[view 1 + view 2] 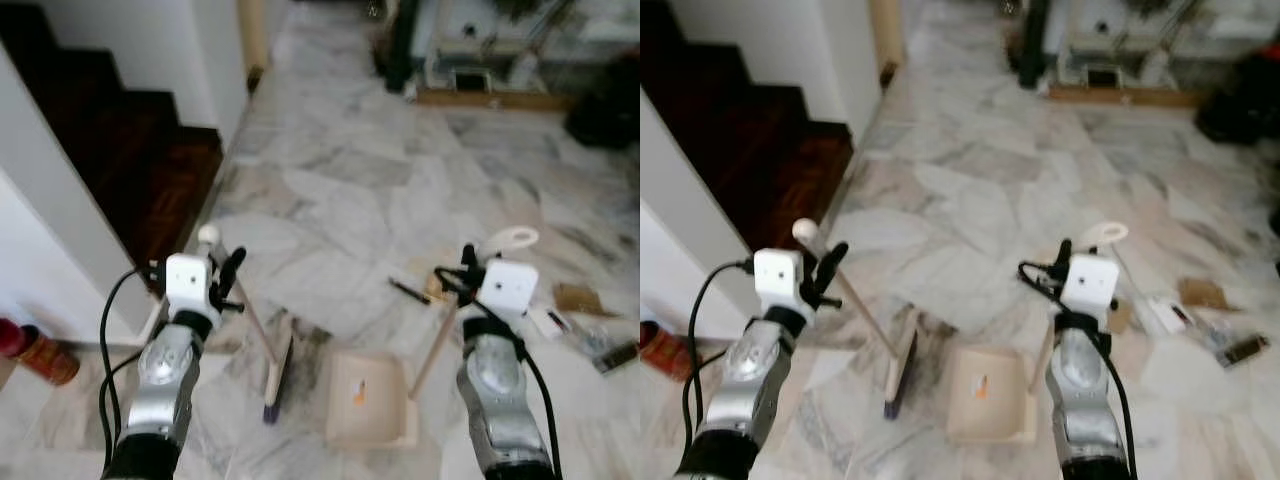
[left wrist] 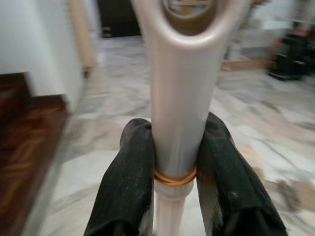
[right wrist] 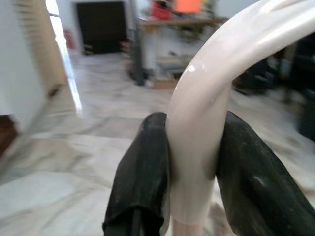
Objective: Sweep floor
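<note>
Left tool (image 1: 232, 268) clenches the broom (image 1: 262, 345) handle slanting down-right; right tool (image 1: 466, 262) grasps the dustpan (image 1: 368, 400) handle.

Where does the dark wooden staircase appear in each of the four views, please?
Left eye view: dark wooden staircase, upper left.
Right eye view: upper left again.
Left wrist view: under the white wall, beyond the left claw gripping the broom handle.
Right wrist view: brown sliver beyond the right claw gripping the dustpan handle.
Shared landmark: the cream door frame.
</note>
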`<state>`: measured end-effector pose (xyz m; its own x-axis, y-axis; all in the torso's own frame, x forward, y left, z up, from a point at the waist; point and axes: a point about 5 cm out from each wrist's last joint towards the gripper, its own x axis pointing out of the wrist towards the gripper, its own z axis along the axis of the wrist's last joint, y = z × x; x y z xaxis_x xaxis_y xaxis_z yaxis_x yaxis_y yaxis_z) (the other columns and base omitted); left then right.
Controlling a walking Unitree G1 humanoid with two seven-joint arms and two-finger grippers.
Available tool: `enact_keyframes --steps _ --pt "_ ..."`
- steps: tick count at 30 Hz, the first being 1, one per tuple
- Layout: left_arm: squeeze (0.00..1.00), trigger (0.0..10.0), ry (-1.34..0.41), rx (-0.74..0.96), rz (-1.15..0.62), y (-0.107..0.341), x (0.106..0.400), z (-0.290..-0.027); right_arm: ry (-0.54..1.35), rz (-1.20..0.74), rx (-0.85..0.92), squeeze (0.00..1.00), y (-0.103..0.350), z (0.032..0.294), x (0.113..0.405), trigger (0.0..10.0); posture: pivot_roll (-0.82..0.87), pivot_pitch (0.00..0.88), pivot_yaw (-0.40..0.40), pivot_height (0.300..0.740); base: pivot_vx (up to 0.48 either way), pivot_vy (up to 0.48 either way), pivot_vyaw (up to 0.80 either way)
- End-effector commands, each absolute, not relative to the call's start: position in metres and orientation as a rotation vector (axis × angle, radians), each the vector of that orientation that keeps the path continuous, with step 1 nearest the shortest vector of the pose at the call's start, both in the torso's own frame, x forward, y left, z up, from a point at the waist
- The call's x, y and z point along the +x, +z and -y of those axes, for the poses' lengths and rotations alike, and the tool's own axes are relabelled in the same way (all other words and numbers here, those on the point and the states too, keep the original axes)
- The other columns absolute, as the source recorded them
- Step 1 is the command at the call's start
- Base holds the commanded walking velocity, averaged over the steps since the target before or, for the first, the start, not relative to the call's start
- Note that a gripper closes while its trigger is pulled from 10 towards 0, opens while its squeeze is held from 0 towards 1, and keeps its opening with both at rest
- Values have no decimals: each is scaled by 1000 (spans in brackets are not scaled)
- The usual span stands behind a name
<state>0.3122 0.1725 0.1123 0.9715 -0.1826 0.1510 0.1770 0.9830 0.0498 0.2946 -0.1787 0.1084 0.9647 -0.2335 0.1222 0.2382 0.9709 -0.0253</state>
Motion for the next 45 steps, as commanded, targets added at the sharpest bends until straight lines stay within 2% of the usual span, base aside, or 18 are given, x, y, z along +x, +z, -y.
enact_keyframes --steps 1,15,34,45 --pt "0 10000 -190 46 200 122 314 -171 -244 172 -41 0 121 181 297 10000 -32 54 36 740 0 0 -788" --pt "0 10000 -189 42 192 121 312 -171 -242 169 -40 0 120 181 295 10000 -30 68 33 740 0 0 -757" --pt "0 10000 -182 51 185 120 309 -171 -227 169 -42 0 121 179 295 10000 -27 86 25 740 0 0 0" --pt "0 10000 -177 49 184 120 309 -172 -224 164 -44 0 120 180 295 10000 -27 87 23 740 0 -208 0"
